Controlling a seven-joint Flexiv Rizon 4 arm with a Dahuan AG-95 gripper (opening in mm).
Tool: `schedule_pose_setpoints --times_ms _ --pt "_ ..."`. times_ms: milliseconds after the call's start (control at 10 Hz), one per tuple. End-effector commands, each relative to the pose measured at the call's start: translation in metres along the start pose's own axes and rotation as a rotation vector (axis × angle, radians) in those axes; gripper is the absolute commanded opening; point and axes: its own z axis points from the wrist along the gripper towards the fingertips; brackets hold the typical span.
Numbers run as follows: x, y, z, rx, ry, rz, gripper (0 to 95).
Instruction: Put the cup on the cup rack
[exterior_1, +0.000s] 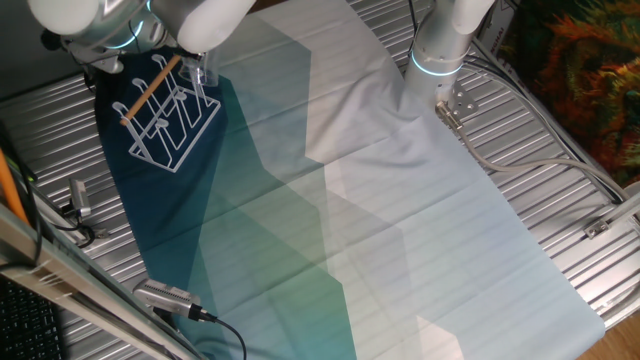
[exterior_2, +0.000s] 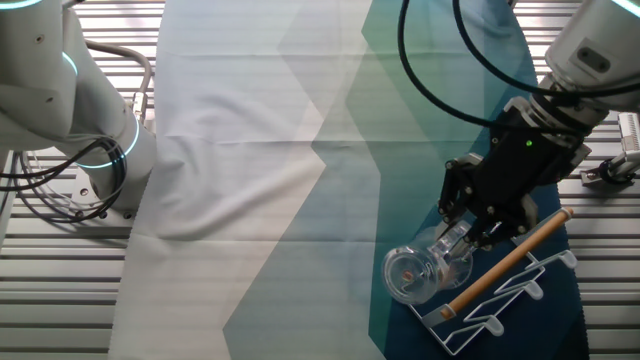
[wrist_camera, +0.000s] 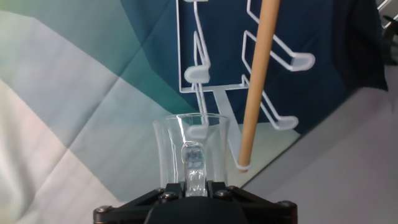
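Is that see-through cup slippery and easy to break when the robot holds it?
Probably both. The cup looks like clear, smooth glass, so it may slip, and the gripper seems to pinch only its handle. Thin glass walls would likely crack if it bumped the cup rack hard. Held sideways with round sides, it could roll if dropped on the cloth.

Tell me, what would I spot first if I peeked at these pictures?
Probably the black gripper holding a see-through glass cup tipped on its side, right beside the white wire cup rack near the table's edge. The rack's light wooden rod stands out against the dark blue part of the tablecloth, which fades through green to white.
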Motion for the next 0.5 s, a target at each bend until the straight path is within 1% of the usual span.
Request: schedule_pose_setpoints --times_ms 100,400,500 --pt "-0.0044 -0.0015 0.0073 -0.001 -0.001 0.0 0.0" --pt "-0.0083 -0.0038 0.0096 -0.005 -0.003 0.004 0.0" --pt "-0.0114 -0.0048 0.0104 -0.006 -0.004 0.008 0.0"
